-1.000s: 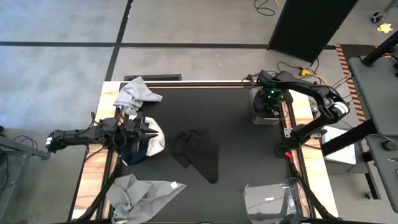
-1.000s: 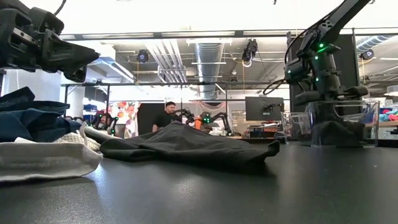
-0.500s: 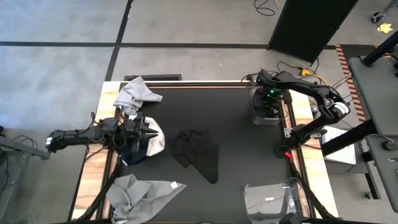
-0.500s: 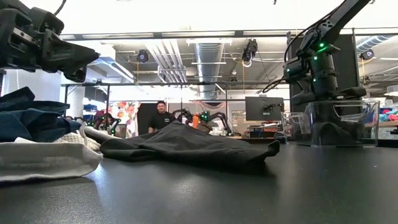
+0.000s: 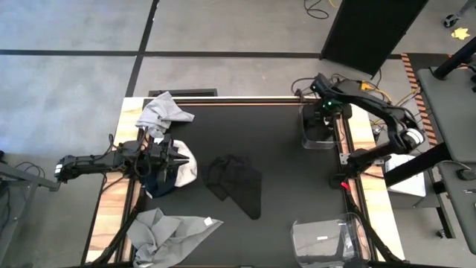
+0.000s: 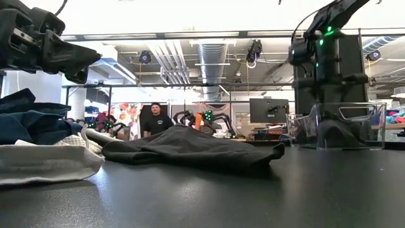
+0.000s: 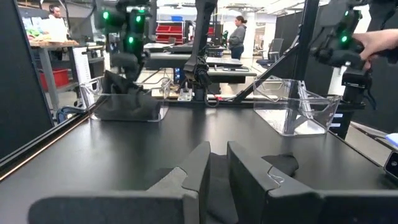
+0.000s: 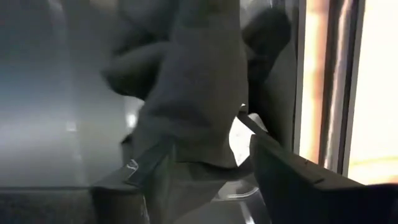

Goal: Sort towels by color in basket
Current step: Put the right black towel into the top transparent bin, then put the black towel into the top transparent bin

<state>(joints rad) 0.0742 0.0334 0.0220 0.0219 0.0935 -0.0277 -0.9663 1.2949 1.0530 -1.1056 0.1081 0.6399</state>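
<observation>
I can't read any words or labels on anything here.

My right pincer [image 5: 325,113] is at the clear bin [image 5: 321,138] at the far right corner of the counter [image 5: 282,171]. Its fingers [image 8: 283,180] are closed on cloth. A dark towel [image 8: 193,93] lies in the bin — the fingers are gripping it.

My left pincer [image 5: 181,159] is well apart from that bin, over at the left edge of the counter. It sits above a small pile there — a navy towel [image 6: 31,120] on top of a white towel [image 6: 44,161]. Its fingers [image 7: 193,171] are only a little apart and hold nothing.

A black towel [image 5: 236,182] lies spread out in the middle of the counter, between the pile and the clear bin. One grey towel [image 5: 162,113] sits at the far left corner and another grey towel [image 5: 167,231] at the near left corner. A second clear bin [image 5: 327,240] stands at the near right corner.
</observation>
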